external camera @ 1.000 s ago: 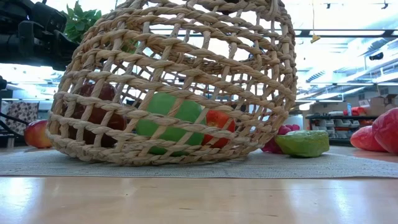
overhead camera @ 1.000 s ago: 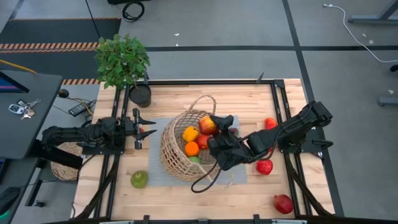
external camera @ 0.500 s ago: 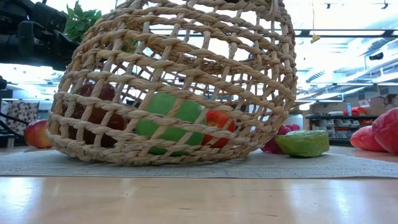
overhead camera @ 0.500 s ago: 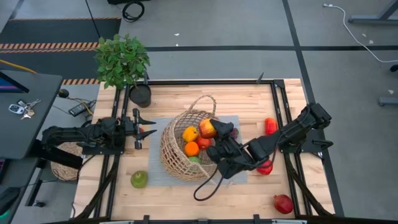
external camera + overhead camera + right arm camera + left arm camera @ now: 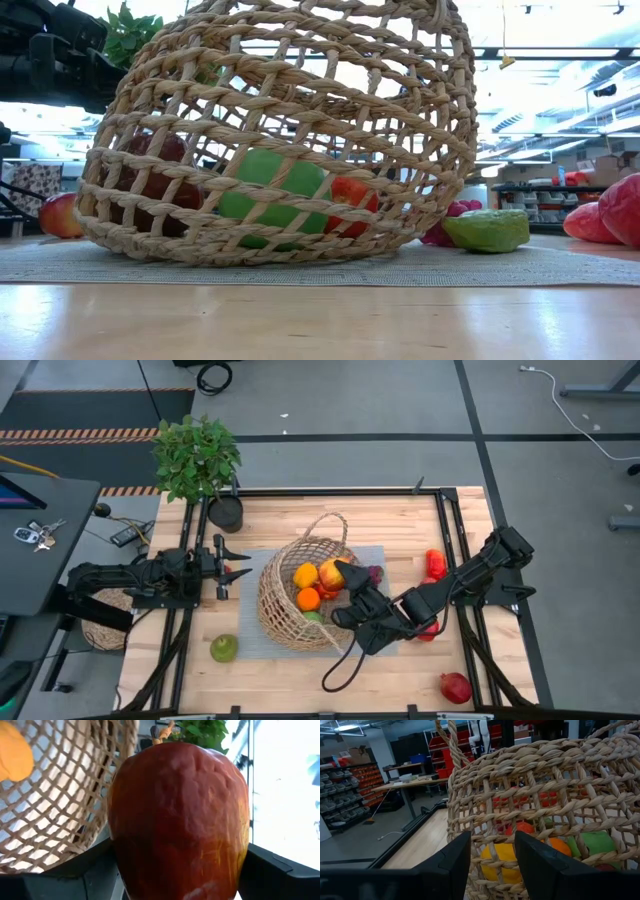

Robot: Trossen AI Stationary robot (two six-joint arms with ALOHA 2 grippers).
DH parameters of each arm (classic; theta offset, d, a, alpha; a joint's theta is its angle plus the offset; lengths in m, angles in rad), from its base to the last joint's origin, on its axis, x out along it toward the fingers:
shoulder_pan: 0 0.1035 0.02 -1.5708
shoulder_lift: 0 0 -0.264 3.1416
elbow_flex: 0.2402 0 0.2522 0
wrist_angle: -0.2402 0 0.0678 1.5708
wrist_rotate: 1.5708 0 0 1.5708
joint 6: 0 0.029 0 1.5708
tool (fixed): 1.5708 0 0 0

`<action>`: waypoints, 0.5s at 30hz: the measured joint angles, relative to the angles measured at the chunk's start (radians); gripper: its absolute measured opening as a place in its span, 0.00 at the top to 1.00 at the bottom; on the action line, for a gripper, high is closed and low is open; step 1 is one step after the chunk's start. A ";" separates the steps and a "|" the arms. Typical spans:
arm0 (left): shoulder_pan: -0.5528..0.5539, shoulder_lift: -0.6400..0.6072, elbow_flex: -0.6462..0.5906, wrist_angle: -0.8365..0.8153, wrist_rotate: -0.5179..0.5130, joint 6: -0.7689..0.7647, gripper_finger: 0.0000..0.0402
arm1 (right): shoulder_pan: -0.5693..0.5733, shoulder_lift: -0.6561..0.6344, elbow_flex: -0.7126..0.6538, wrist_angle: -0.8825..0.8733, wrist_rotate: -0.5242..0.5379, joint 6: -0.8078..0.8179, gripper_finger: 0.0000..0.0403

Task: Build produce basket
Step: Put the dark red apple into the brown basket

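Right end effector (image 5: 343, 575) pinches a red-yellow apple (image 5: 177, 820) | just beside the tipped tan wicker basket's (image 5: 283, 622) mouth, which opens toward it | left end effector (image 5: 240, 565) partly open, waiting at the worktop's left.

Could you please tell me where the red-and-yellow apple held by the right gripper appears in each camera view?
High view: the apple sits at the basket's mouth, ahead of the right gripper.
Low view: not identifiable; the basket fills the picture.
Left wrist view: not identifiable behind the weave.
Right wrist view: the apple fills the centre between the fingers.
Shared landmark: the basket.
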 joint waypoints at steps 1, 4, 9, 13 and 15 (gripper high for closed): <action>0.000 0.000 0.000 0.000 0.000 0.000 0.60 | -0.004 0.000 0.000 0.000 -0.014 -0.005 0.19; 0.000 0.000 0.000 0.000 0.000 0.000 0.60 | -0.007 0.000 0.000 0.000 -0.033 -0.029 0.19; 0.000 0.000 0.000 0.000 0.000 0.000 0.60 | -0.005 0.000 0.000 0.000 -0.038 -0.056 0.19; 0.000 0.000 0.000 0.000 0.000 0.000 0.60 | -0.012 0.000 -0.007 0.000 -0.087 0.005 0.19; 0.000 0.000 0.000 0.000 0.000 0.000 0.60 | -0.013 0.000 -0.019 0.000 -0.094 0.023 0.19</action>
